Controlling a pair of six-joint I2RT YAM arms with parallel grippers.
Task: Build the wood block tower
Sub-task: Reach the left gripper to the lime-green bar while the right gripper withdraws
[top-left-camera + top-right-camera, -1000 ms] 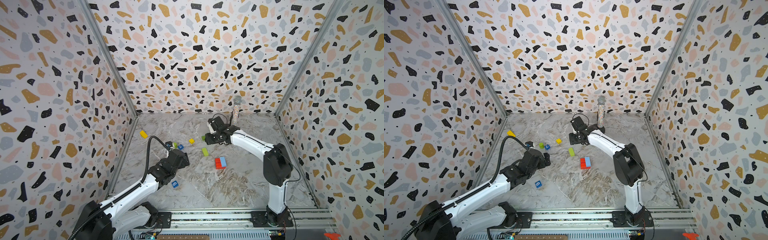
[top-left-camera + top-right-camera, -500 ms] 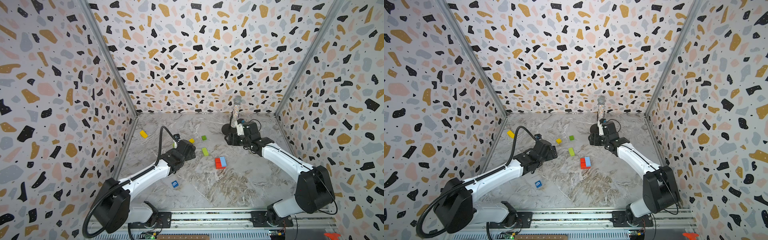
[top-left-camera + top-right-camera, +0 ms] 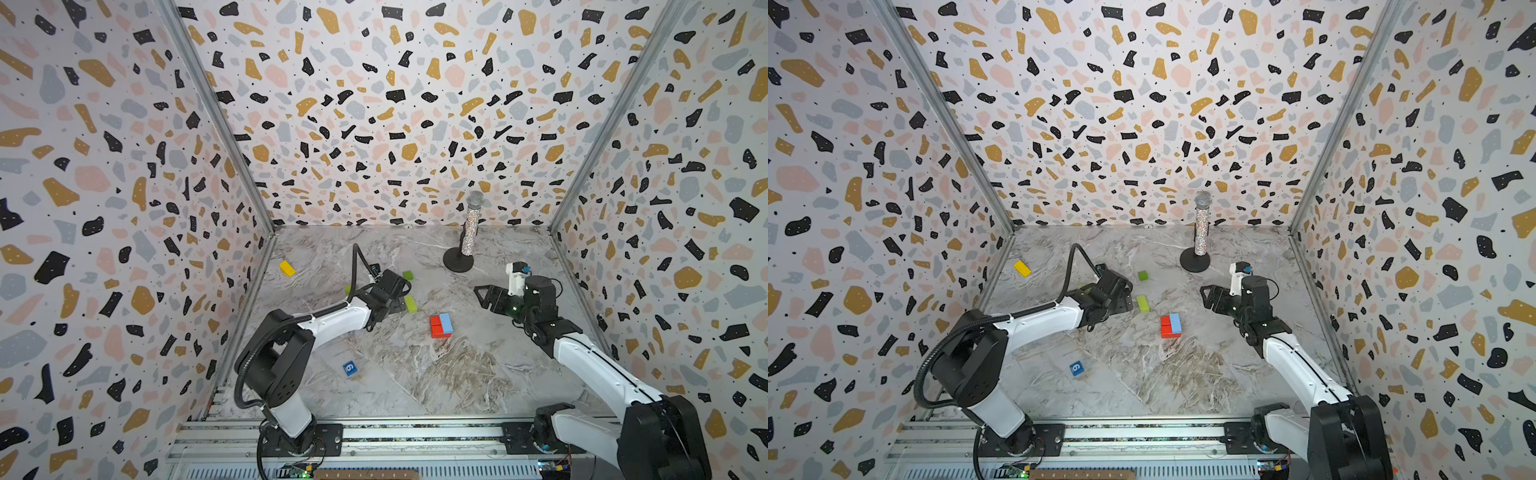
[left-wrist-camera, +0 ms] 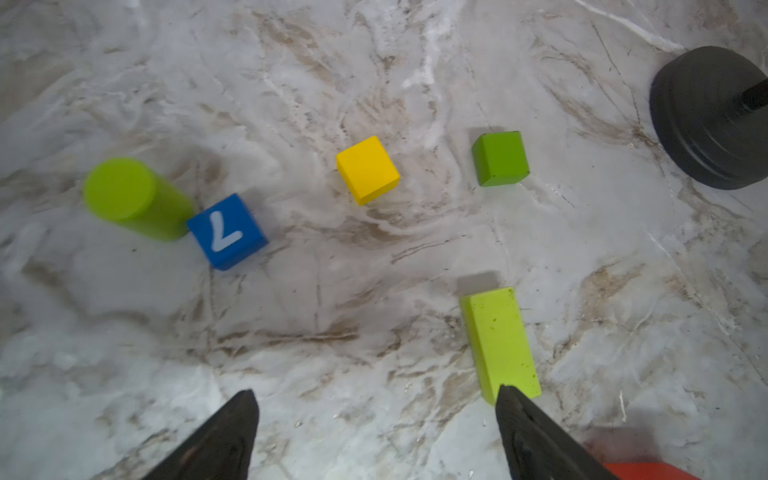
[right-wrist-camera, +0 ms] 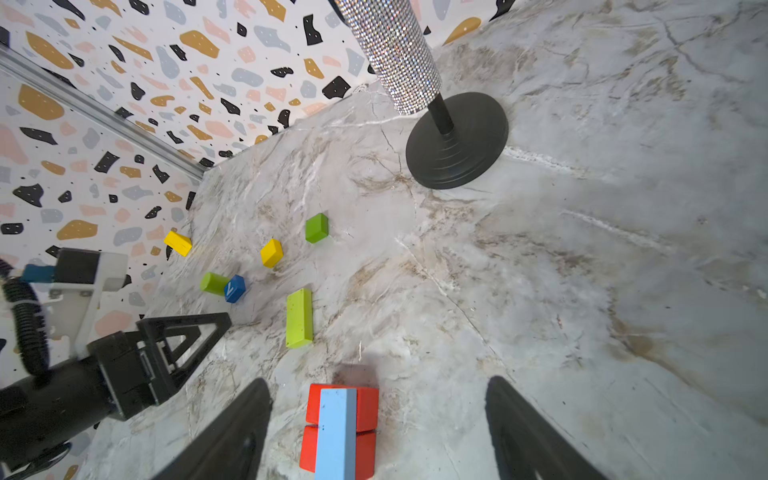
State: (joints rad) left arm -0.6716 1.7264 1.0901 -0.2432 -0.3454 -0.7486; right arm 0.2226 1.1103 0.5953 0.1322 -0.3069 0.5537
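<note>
Lime-painted wood, the long brick (image 4: 500, 340) near the red-and-blue base (image 5: 340, 428) looks light, rigid, slick: pinch its long sides; left claw (image 4: 376, 390) and right claw (image 5: 378, 379) gape empty.

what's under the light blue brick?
Two red blocks, side by side, with the seam visible on either side. The light blue brick lies across both. Their middle strip beneath it is covered.
</note>
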